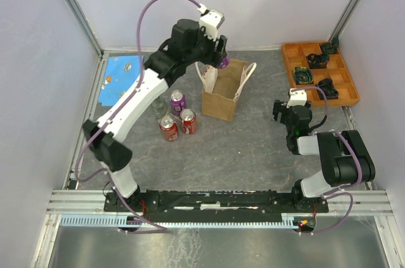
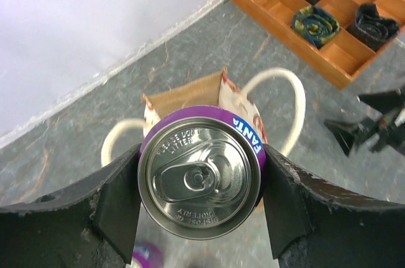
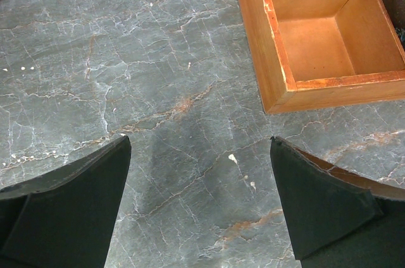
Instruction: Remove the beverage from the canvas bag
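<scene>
Now your left end effector [image 2: 200,182] grips the purple Fanta can [image 2: 190,154] directly above the open canvas bag [image 2: 183,100]; your right end effector [image 3: 200,154] hangs spread wide over the table [image 3: 114,47], beside the orange tray [image 3: 269,53].

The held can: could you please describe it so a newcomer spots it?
Find the upright tan canvas bag. Above its mouth, the left gripper clamps a purple Fanta can. Unlike the cans standing left of the bag, it is airborne.
</scene>
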Robot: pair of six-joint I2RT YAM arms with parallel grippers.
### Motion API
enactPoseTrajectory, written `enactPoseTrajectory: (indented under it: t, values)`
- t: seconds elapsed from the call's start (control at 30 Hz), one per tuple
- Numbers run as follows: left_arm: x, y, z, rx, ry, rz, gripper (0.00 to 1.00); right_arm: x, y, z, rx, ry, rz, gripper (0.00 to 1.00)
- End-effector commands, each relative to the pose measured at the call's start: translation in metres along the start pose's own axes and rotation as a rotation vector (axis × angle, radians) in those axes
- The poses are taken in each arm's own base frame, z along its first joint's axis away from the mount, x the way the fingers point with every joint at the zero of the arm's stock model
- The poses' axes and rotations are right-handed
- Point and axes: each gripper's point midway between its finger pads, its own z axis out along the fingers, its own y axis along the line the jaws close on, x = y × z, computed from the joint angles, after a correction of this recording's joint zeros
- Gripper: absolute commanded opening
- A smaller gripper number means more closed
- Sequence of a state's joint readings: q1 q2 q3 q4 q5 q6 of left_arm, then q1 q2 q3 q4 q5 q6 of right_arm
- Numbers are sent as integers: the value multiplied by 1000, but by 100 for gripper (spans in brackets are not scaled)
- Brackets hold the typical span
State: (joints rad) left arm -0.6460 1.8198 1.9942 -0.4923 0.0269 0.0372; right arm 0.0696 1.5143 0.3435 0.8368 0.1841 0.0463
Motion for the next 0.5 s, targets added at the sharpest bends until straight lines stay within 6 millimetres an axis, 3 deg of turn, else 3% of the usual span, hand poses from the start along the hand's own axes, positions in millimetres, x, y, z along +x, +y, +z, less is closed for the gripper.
enactPoseTrajectory:
  t: [0.0, 0.1, 0.23, 0.47]
  values:
    - [-55, 9, -75, -49, -193, 57, 3, -18, 0, 6, -1, -50, -3, 99]
    - [-33, 11, -109, -75, -163, 54, 3, -18, 0, 5, -1, -49, -3, 99]
    - [21, 9, -138, -81, -90, 11, 3, -17, 0, 6, -1, -48, -3, 99]
    - [128, -7, -156, -87, 39, -128, 3, -18, -1, 6, -1, -49, -2, 99]
